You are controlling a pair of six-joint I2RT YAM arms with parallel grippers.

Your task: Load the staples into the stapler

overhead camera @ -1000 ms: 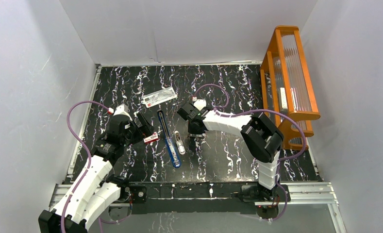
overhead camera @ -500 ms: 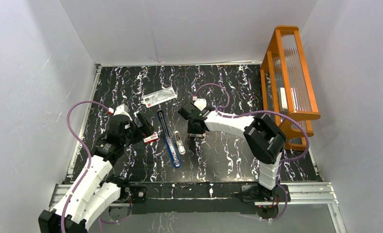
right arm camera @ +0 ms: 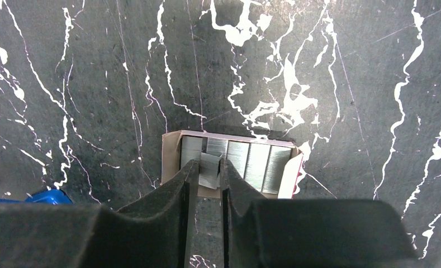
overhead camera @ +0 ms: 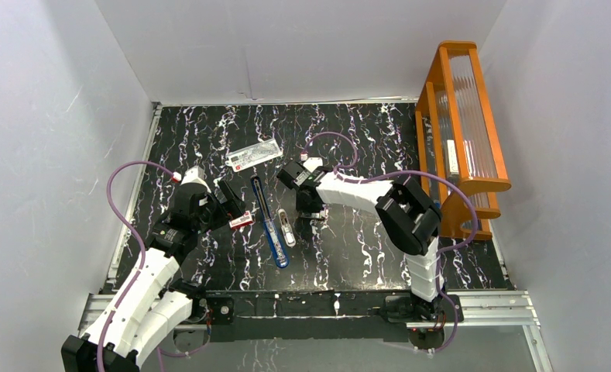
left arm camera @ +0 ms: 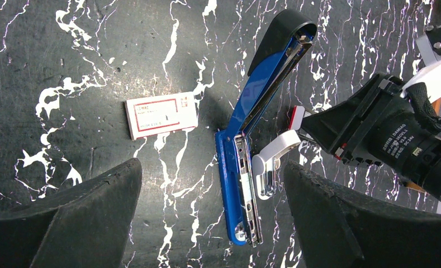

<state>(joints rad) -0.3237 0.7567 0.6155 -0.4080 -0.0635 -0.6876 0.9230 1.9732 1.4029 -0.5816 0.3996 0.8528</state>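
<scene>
Right wrist: right claw (right arm camera: 208, 163) straddles staples (right arm camera: 240, 161), grip unclear; left claw (left arm camera: 211, 163) gapes wide.

White capital letters that appear to read "DAMIAO" run along the black cylindrical motor housing on the right arm's wrist (left arm camera: 399, 148), seen from the left wrist camera. A second, smaller line of white print beside them is too fine to read. The small red-and-white cardboard sleeve (left arm camera: 161, 114), lying flat on the table, carries a red-framed label with tiny red print that cannot be made out. In the overhead view, the flat clear packet with a white-and-red label (overhead camera: 255, 155) shows print too small to read.
</scene>
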